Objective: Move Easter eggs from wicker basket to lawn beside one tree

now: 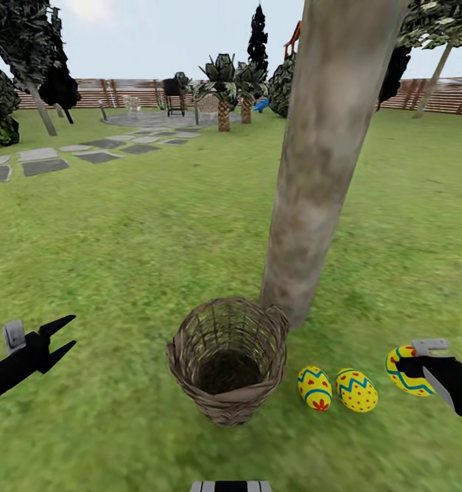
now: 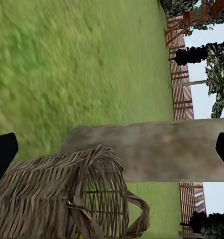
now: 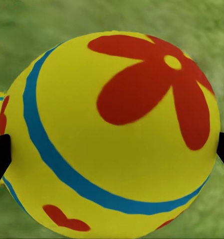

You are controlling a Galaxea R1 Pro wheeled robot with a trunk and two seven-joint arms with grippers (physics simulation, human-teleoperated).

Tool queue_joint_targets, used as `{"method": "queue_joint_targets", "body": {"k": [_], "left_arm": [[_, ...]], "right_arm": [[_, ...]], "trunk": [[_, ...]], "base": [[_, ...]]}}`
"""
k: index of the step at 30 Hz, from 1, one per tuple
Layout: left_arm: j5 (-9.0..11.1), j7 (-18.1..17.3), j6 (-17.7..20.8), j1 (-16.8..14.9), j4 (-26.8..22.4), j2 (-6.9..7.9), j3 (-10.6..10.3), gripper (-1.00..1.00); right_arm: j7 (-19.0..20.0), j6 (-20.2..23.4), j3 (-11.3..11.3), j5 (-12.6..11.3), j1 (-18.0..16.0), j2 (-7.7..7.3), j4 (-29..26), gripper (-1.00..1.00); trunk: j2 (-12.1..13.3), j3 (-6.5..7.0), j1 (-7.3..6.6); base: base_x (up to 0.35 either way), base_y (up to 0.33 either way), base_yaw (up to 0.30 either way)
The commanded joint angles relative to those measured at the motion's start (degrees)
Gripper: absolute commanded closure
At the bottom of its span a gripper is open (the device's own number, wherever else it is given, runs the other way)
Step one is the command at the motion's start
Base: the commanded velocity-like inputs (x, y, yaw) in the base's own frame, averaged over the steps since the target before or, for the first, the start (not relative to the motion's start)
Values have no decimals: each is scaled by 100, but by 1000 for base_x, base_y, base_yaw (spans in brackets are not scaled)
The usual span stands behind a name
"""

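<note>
Right pincer [image 1: 407, 362] clamped on one Easter egg [image 1: 403, 372], held low over the lawn [image 1: 156, 225]. Two more eggs [image 1: 314, 387] [image 1: 356, 390] lying side by side on the grass just beside the wicker basket [image 1: 227, 359], near the tree [image 1: 323, 171] trunk. Left pincer [image 1: 65, 335] spread open, holding nothing, well apart from the basket.
</note>
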Motion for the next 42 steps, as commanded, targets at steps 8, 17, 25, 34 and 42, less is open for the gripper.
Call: {"method": "queue_joint_targets", "body": {"k": [8,17,25,34,42], "left_arm": [[-52,-36,20,-5,7,4,9,-100],[-61,-33,28,-5,-3,27,11,-100],[-52,-40,29,-5,-3,44,18,-100],[-52,-41,29,-5,-6,36,18,-100],[-48,-41,29,-6,-1,31,18,-100]], "right_arm": [[9,4,38,-38,-1,1,-7,100],[-1005,-14,29,-85,-509,842,101,100],[-1543,-713,24,-62,-594,1023,687,100],[-1801,-1391,11,-81,-590,1033,689,100],[-2422,-1431,20,-99,-590,1036,900,100]], "trunk": [[-2,-5,0],[-6,-71,7],[-17,-248,28],[-29,-448,51],[-39,-625,72]], "base": [[128,-299,-1],[20,-34,0],[0,0,0],[0,0,0],[0,0,0]]}}
